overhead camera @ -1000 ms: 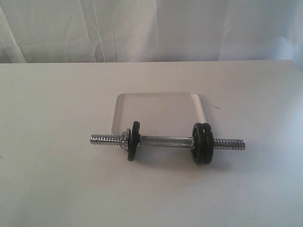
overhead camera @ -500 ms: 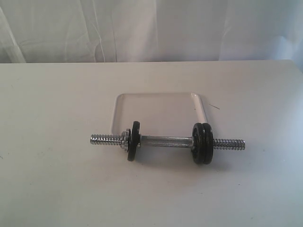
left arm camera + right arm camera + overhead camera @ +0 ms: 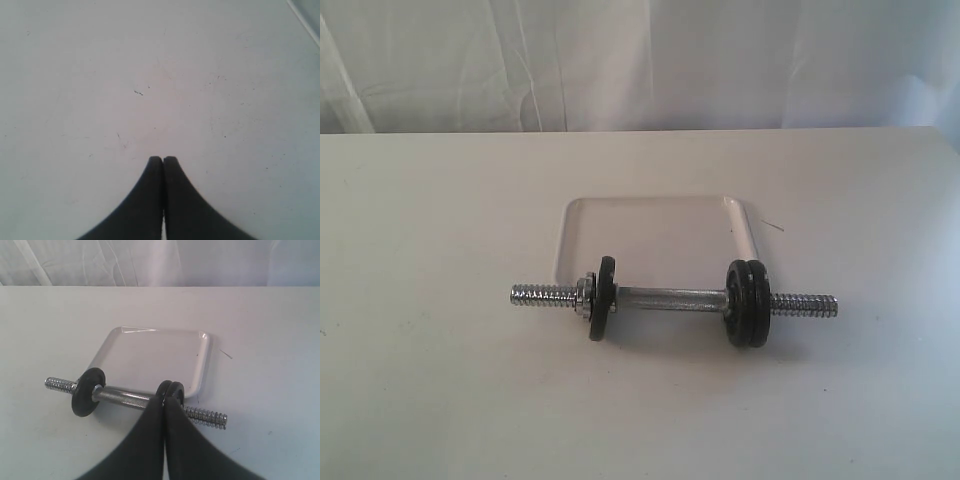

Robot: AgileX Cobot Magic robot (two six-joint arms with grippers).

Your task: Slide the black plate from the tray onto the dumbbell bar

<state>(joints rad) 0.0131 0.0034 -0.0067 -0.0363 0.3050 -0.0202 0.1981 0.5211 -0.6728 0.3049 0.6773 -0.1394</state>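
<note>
The chrome dumbbell bar (image 3: 670,298) lies across the table just in front of the white tray (image 3: 655,232), which holds nothing. One black plate (image 3: 601,297) sits on the bar's left side beside a chrome nut. Two black plates (image 3: 748,303) stand pressed together on its right side. In the right wrist view the bar (image 3: 122,398) and the pair of plates (image 3: 172,389) lie just beyond my right gripper (image 3: 164,399), which is shut and empty. My left gripper (image 3: 163,160) is shut over bare table. Neither gripper shows in the exterior view.
A white cloth backdrop (image 3: 640,60) hangs behind the table's far edge. A small dark mark (image 3: 775,226) lies on the table right of the tray. The tray's edge (image 3: 302,20) crosses a corner of the left wrist view.
</note>
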